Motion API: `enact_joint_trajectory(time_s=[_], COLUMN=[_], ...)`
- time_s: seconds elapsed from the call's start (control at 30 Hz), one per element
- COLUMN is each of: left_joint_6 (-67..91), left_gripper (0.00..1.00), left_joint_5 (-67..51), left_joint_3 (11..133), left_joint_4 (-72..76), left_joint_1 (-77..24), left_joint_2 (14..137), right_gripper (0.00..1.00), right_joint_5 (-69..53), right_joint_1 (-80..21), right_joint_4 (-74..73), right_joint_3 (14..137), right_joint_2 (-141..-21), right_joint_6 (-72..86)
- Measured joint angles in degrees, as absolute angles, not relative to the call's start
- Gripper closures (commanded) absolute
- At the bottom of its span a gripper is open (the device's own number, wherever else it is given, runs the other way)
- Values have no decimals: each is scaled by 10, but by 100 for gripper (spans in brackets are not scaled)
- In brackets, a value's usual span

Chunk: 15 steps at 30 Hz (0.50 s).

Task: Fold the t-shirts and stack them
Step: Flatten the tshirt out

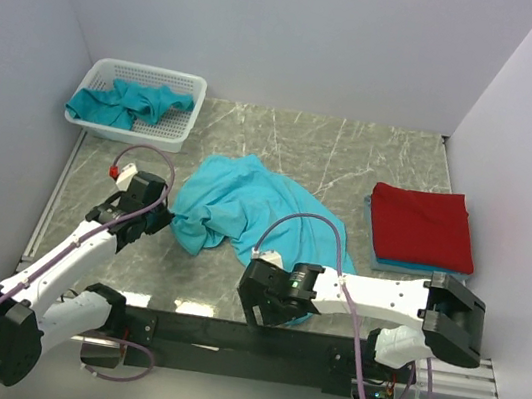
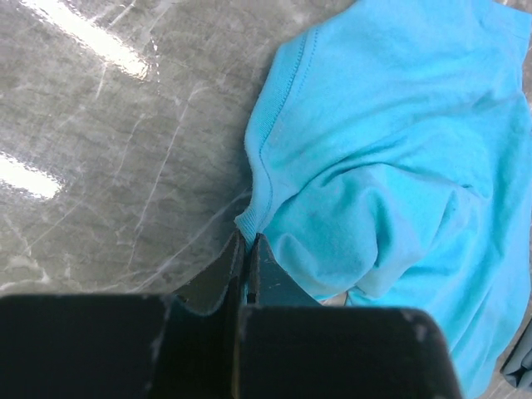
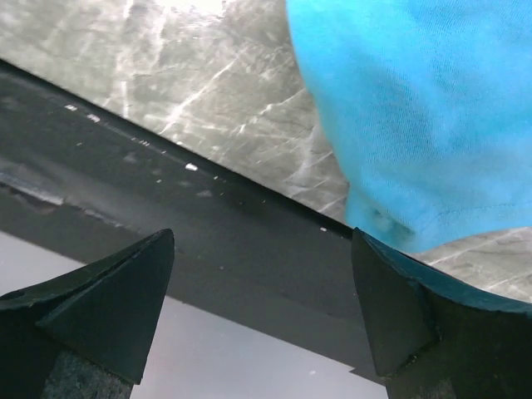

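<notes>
Bearing a teal t-shirt point(image 1: 245, 201), marble table point(image 1: 353, 163) between pale walls point(image 1: 274, 19).

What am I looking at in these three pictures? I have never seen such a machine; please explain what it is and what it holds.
These are two robot arms bolted at the near edge of a table. The wide picture looks down from above; the other two come from a camera on each wrist. On the table lie a crumpled teal t-shirt, a folded red t-shirt on a blue one, and a white basket with more teal shirts. The left claw is shut at the crumpled shirt's hem; whether it pinches cloth is unclear. The right claw is open at that shirt's near edge, holding nothing.
</notes>
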State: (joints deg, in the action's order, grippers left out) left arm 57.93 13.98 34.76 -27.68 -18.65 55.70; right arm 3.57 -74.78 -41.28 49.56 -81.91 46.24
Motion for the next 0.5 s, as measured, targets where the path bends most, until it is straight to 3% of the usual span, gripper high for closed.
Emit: enact_joint_trajectory(time_s=[0.3, 0.5], left_joint_6=[582, 583], left_gripper=[99, 99], left_joint_5=[153, 166], left_joint_3=[348, 348], left_joint_4=[-286, -295], left_joint_1=[-186, -186], left_joint_2=[556, 557], right_gripper=[15, 31], right_joint_5=[49, 34], right_joint_1=[-712, -689], right_joint_4=[-396, -385], right_joint_3=[458, 432], right_joint_2=[-835, -828], right_joint_6=[469, 457])
